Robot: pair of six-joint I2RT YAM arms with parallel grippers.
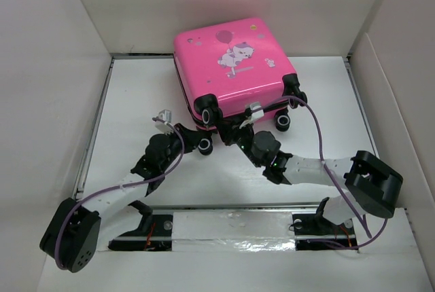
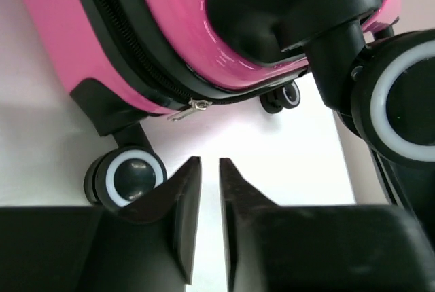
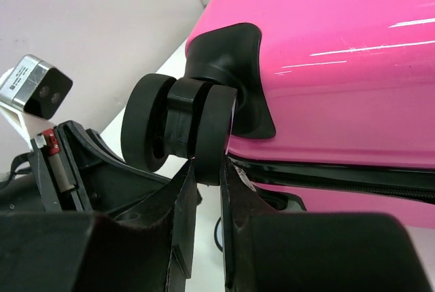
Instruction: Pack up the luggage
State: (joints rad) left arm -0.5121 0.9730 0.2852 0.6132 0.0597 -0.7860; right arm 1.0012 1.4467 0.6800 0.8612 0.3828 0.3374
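The luggage [image 1: 231, 68] lies flat on the white bench [image 1: 136, 102], around the middle of its width and towards the far edge. Its printed pink shell faces up and its wheeled end is turned to the near edge, where the arms are bolted. The two shells are shut together, and in the left wrist view the zipper [image 2: 136, 54] looks closed along the stretch that shows, with the metal zip pull [image 2: 192, 107] lying against the seam. Whether it runs shut all the way round, or what is inside, cannot be told. No loose items to pack show on the bench, so the task reads as late: probably only the fastening is left to finish or check. The left gripper [image 2: 209, 163] hangs low beside a white-ringed wheel [image 2: 126, 178], just below the zip pull, its fingers at a narrow gap with nothing between them. The right gripper [image 3: 207, 166] is closed on the lower edge of a black caster wheel [image 3: 180, 129], which sits between its tips.
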